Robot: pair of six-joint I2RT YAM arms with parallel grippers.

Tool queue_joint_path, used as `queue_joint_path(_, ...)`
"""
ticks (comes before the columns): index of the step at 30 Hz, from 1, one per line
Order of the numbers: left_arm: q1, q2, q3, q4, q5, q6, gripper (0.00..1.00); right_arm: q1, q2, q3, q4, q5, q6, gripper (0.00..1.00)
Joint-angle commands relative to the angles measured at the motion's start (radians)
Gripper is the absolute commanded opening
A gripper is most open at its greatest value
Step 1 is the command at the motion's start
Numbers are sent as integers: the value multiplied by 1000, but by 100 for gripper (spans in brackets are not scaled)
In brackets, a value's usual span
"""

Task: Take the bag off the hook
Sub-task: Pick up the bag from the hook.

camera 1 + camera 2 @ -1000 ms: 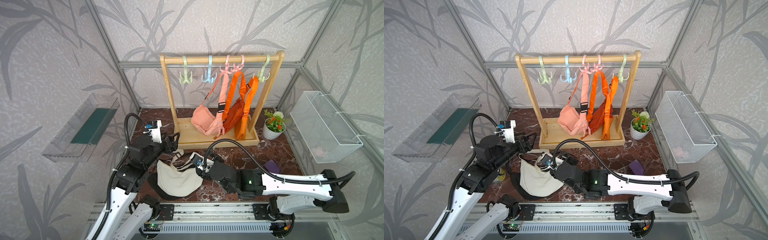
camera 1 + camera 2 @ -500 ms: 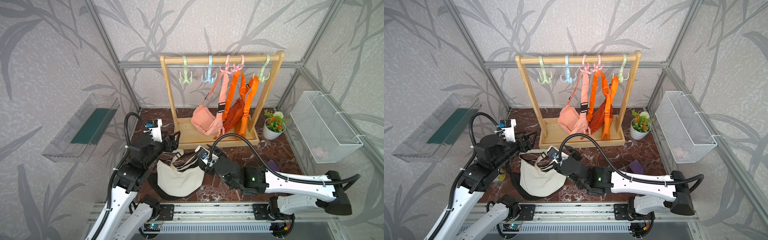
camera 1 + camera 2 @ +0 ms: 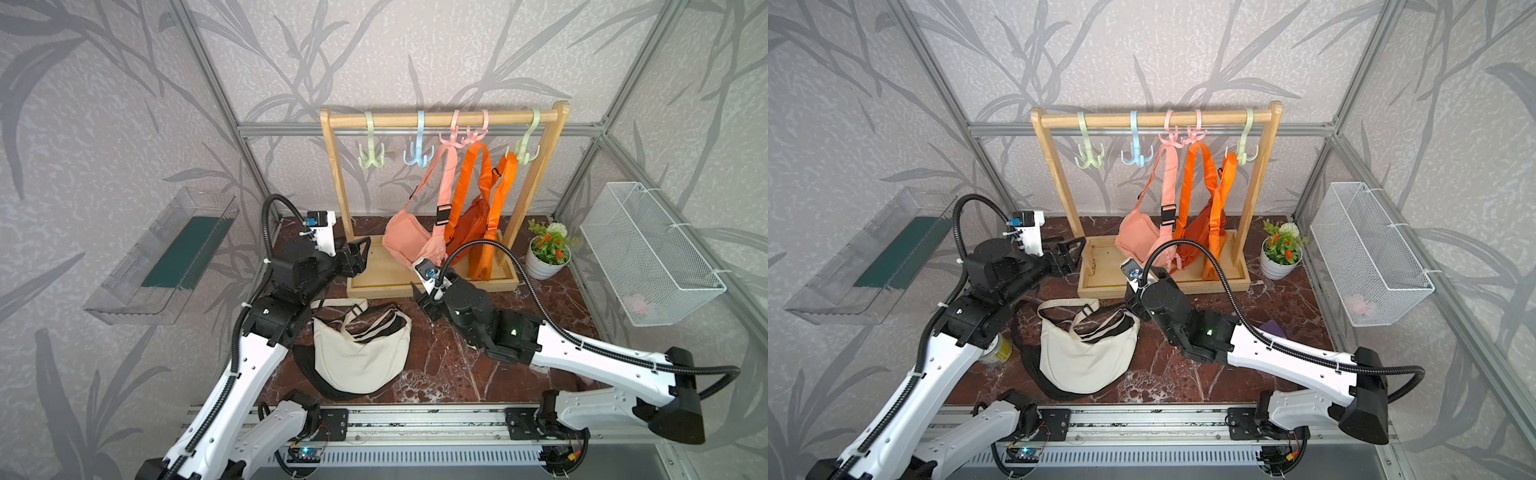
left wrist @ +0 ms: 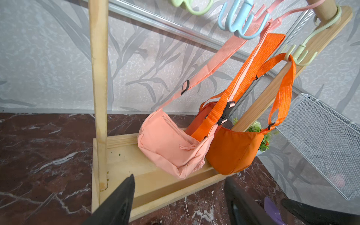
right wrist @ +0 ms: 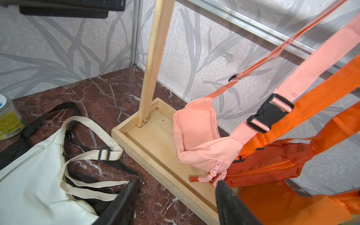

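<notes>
— Which bags hung on the rack?
— 3 of them, on the wooden rack (image 3: 338, 187) at the far side of the bench (image 3: 457, 374). The peach bag (image 3: 405, 245) hung by its strap from a pink hook (image 3: 451, 139). A dark orange bag (image 5: 272, 163) hung from the 2nd pink hook (image 3: 478, 134), just right of it. A bright orange bag (image 4: 231, 153) hung from the right green hook (image 3: 525, 145).
— Any bag off the rack?
— 1 cream bag (image 3: 359, 353) lay flat on the bench, just near of the rack's base tray (image 3: 374, 282), between the 2 arms. Its strap was loose on top.
— What about the left fingers?
— The left fingers (image 4: 120, 200) were spread with nothing between them. They were off the bench beside the rack's left post, pointed toward the peach bag.
— And the right fingers?
— The right fingers (image 5: 228, 200) were also spread and empty, well above the near edge of the base tray. 1 tip sat just beside the peach bag's zip cords (image 5: 212, 176); I couldn't tell if it touched them.
</notes>
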Motion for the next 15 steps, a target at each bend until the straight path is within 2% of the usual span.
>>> queue_joint_path(1, -5, 43, 49, 87, 23, 35, 73, -55, -51, 15, 22, -21, 24, 64)
queue_joint_path(8, -5, 136, 43, 281, 48, 49, 69, -216, -88, 22, 32, -97, 35, 60)
queue_joint_path(15, -7, 232, 71, 403, 41, 91, 68, -307, -61, 68, 46, -143, 1, 59)
